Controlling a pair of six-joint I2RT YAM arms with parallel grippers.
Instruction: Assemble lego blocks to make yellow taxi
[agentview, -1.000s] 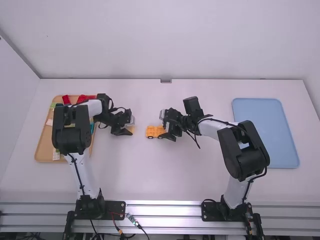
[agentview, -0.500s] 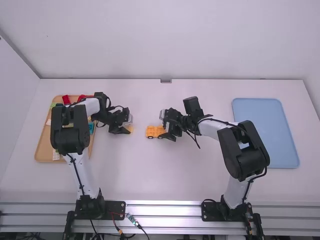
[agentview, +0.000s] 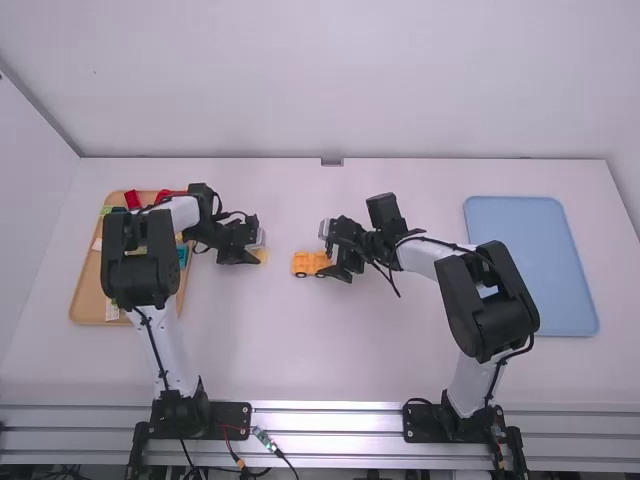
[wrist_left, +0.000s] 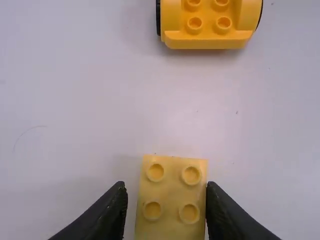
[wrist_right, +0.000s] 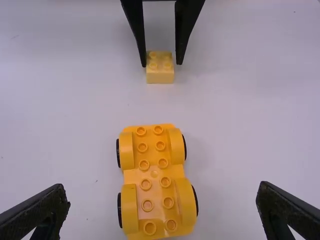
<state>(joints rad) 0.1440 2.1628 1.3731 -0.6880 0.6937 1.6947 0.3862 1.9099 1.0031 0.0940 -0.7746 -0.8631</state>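
Note:
My left gripper (agentview: 256, 248) is low over the table beside the tray, open around a pale yellow block (agentview: 262, 256). In the left wrist view the left gripper (wrist_left: 166, 186) has one finger close against the four-studded block (wrist_left: 172, 200), with a small gap on the other side. Right of that block stands the orange-yellow wheeled base (agentview: 304, 264), its far end partly under my right gripper (agentview: 331, 252). Seen in the right wrist view, the right gripper (wrist_right: 162, 188) is spread wide, with the studded base (wrist_right: 154, 176) between its fingers and touching neither.
A wooden tray (agentview: 88, 290) with red, green and teal pieces lies at the left, partly beneath the left arm. A blue tray (agentview: 530, 265) lies at the right, beyond the right arm's elbow. A short stretch of table separates the block from the wheeled base.
Over the last second my left gripper has shifted slightly left, toward the wooden tray, mostly in the first half second. My right arm and the wheeled base have kept still.

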